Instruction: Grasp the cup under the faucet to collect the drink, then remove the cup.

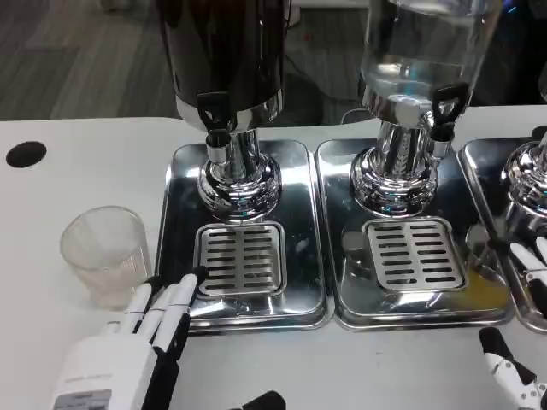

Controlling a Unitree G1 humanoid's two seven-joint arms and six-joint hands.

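The clear plastic cup (104,254) stands upright and empty on the white table (68,171), left of the dark dispenser's steel drip tray (175,248) and not yet under its faucet (215,115). The left hand (141,337) lies just beside the cup's lower right, fingers (175,301) extended together toward the slotted grate (240,259), holding nothing. The right hand (521,342) shows at the frame's right edge; it is released, not clenched. The risk is a tip-over: the cup looks light and thin-walled, so a sideways brush from the fingers could topple or push it away. Its faintly ribbed, see-through sides may also flex under a hard squeeze.
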